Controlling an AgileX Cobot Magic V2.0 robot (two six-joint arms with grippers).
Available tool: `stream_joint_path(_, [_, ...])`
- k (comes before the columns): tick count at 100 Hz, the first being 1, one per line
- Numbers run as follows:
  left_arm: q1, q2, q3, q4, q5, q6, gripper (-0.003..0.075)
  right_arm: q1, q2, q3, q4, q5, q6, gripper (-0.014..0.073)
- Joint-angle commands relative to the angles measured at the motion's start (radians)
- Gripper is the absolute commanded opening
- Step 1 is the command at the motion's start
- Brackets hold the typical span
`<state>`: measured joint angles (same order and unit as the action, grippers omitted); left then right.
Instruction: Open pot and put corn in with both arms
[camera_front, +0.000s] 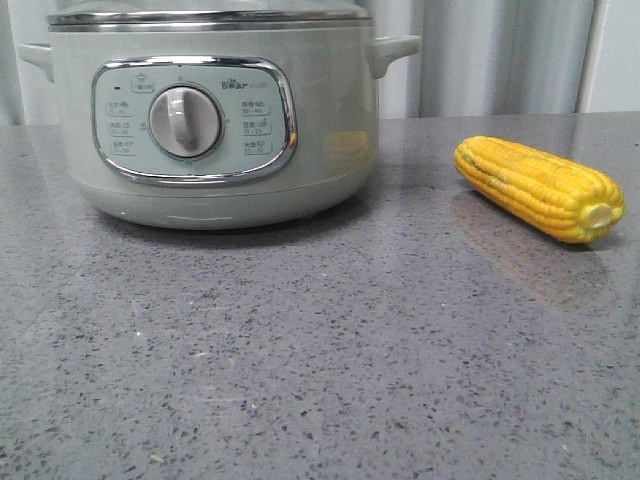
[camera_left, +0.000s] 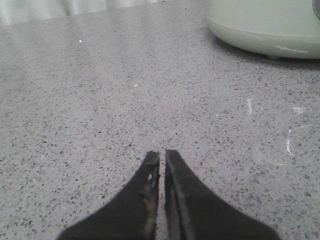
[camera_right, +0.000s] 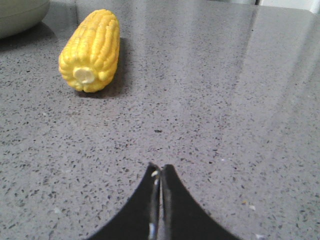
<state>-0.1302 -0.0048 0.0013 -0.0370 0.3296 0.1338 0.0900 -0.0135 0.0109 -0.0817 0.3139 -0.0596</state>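
Both my grippers, left (camera_left: 162, 155) and right (camera_right: 161, 169), hover pinched together, holding nothing. Corn (camera_front: 540, 188) lies toward the table's (camera_front: 300, 380) right edge; pot (camera_front: 215, 110), lid on, back-left. Round corn may roll when nudged.

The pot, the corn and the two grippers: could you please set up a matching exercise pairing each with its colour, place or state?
Column one:
1. pot
2. corn
3. left gripper
4. right gripper

Column two:
A. bright yellow, lying on its side on the counter
B. shut, empty, with the corn ahead of it
C. pale green, lid on, dial facing the front camera
D. shut, empty, with the pot's base ahead of it

Pairs: 1-C, 2-A, 3-D, 4-B
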Motion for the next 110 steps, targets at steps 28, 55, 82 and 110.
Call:
stream_joint_path(28, [0.001, -0.034, 0.006, -0.007, -0.036, -0.009, -0.0020, -0.004, -0.017, 0.021, -0.001, -0.009, -0.001, -0.0071])
stream_joint_path(55, [0.001, -0.034, 0.006, -0.007, -0.036, -0.009, -0.0020, -0.004, -0.017, 0.021, -0.001, -0.006, -0.001, -0.0071])
stream_joint_path(82, [0.001, -0.034, 0.006, -0.007, -0.036, -0.009, -0.0020, -0.004, -0.017, 0.021, -0.001, -0.006, -0.001, -0.0071])
stream_joint_path(110, [0.001, -0.034, 0.006, -0.007, -0.048, -0.009, -0.0020, -0.004, -0.017, 0.021, -0.067, -0.170, -0.001, -0.0071])
